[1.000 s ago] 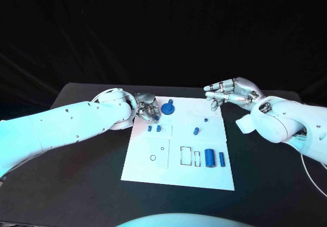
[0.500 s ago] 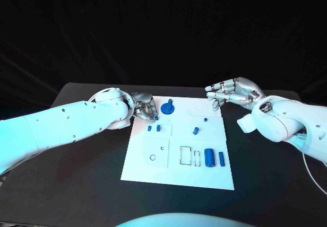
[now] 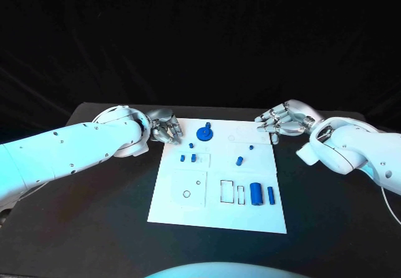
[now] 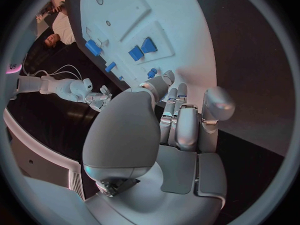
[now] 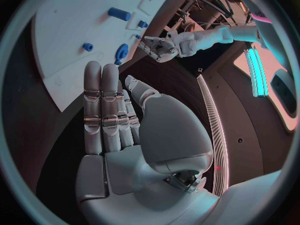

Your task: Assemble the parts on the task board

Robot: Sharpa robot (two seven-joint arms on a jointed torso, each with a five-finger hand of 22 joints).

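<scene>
You are looking down at a black table with a white task board lying flat in the middle, its long side running from near to far.

Your left hand hangs at the far left corner of the board, its fingers over the board. Its fingers lie loosely curved and side by side, and it holds nothing. From the left wrist camera, the fingertips reach over the board's edge without touching it.

Your right hand hangs by the far right corner of the board. Its fingers are straight and close together, palm empty, nothing in its grasp.

On the board, the blue parts sit apart from both hands. A round gear with a small knob stands near the far edge, to the right of your left hand. Just nearer than it, a tiny blue peg sits alone. Nearer again, two short blue pegs stand side by side in the left half. In the right half, a small blue piece lies near the far right corner, and another small blue piece lies a little nearer and to its left. Toward the near right, a thick blue cylinder and a thin blue bar lie side by side, lengthwise. Left of them are two outlined slots, and a small ring mark sits in a square outline on the left.
</scene>
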